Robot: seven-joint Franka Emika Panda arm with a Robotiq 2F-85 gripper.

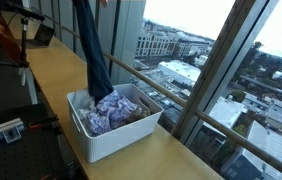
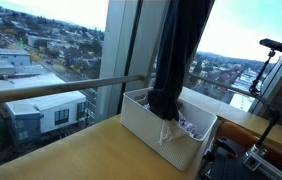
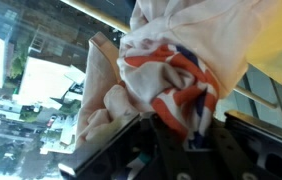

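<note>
Claw (image 3: 186,142) clenched on bunched patterned cloth (image 3: 176,75), held aloft | dark garment (image 1: 96,55) hangs into white bin (image 1: 116,140) on table (image 1: 176,162) | soft, light, limp: pinch a thick fold

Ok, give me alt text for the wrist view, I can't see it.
A bunched cream cloth with orange and navy patches fills the frame, pinched in the black gripper at the bottom edge. Behind it, city rooftops show at the left.
</note>
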